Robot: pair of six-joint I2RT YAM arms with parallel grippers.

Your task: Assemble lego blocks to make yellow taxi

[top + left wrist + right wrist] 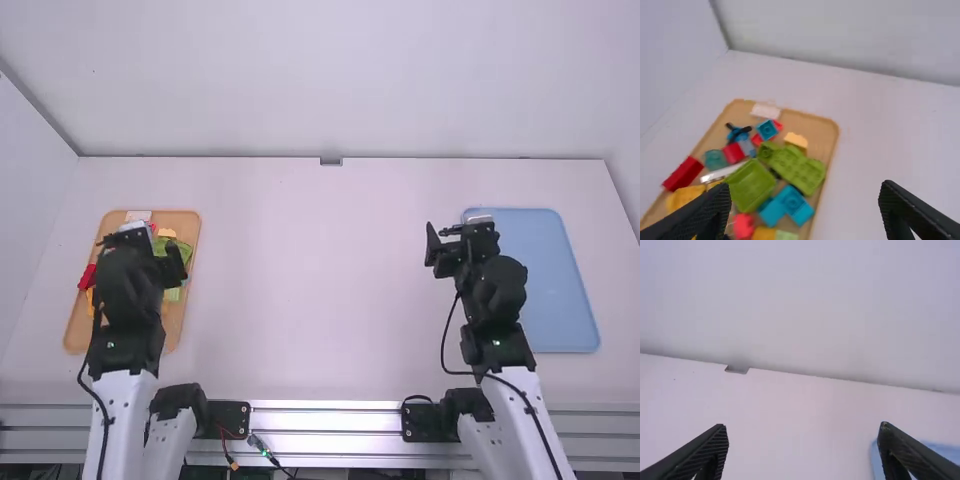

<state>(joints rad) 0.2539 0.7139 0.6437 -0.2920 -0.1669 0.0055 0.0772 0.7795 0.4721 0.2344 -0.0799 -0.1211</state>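
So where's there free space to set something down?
The widest bare patch is the white table between the tan tray and the blue tray; what shows of the blue tray is bare too. It's crowded on the tan tray, where toy blocks lie close together.

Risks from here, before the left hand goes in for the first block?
- Snagging: the lime block sits tightly among others, so the open left hand might nudge or pinch a neighbour.
- Lost part: the long red block lies across the edge of the tan tray; a bump could knock it onto the table.
- Wrong pick: yellow pieces are mixed with red, green and blue ones, so a mis-grab seems possible.
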